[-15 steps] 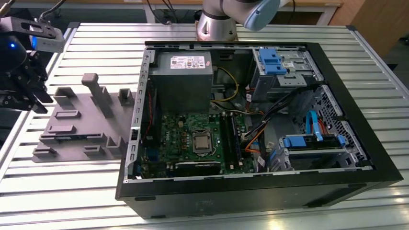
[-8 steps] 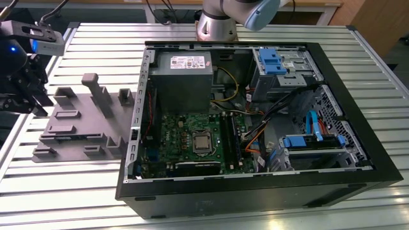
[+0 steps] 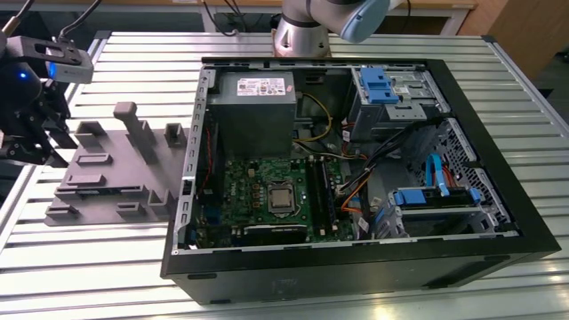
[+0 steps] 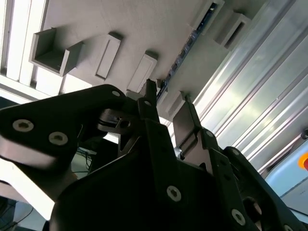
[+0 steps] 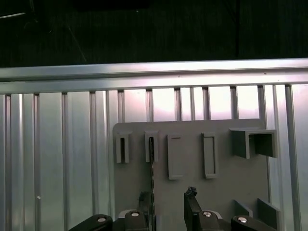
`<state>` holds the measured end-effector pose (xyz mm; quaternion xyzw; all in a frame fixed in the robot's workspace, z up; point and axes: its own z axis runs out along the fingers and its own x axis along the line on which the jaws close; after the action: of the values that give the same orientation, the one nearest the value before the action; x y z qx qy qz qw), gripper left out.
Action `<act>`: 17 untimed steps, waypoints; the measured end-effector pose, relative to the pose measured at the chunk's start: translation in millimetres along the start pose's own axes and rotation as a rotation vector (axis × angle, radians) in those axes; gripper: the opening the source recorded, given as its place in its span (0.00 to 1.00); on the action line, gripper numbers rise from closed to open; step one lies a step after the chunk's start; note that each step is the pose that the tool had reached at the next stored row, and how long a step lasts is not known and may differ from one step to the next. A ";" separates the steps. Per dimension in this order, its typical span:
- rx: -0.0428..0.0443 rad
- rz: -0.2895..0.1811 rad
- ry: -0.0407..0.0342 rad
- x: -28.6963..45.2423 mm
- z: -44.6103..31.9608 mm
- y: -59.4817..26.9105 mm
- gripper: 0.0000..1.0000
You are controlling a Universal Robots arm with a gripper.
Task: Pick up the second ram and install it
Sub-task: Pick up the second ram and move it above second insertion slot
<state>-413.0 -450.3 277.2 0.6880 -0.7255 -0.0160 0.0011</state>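
At the exterior view's left, the jaws hang over the grey fixture on the desk, with the open computer case to its right; both wrist views add the second ram, standing on edge in the fixture, its near end between jaws that stand apart

I see a silver, ribbed counter, a plain grey fixture block, and a black computer case with a green motherboard and blue drive brackets. My gripper is black; the second ram looks dark.
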 end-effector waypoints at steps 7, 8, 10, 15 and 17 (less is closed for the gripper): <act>0.0001 0.000 -0.0001 0.0 6.3 -1.5 0.42; 0.0001 0.000 -0.0001 0.0 7.1 -1.6 0.42; 0.0002 0.000 -0.0001 0.1 8.9 -1.7 0.42; 0.0001 0.000 -0.0001 0.2 14.4 -1.8 0.42; 0.0001 0.000 -0.0001 0.4 17.0 -1.9 0.42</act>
<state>-411.5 -450.4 260.2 0.6880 -0.7256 -0.0160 0.0010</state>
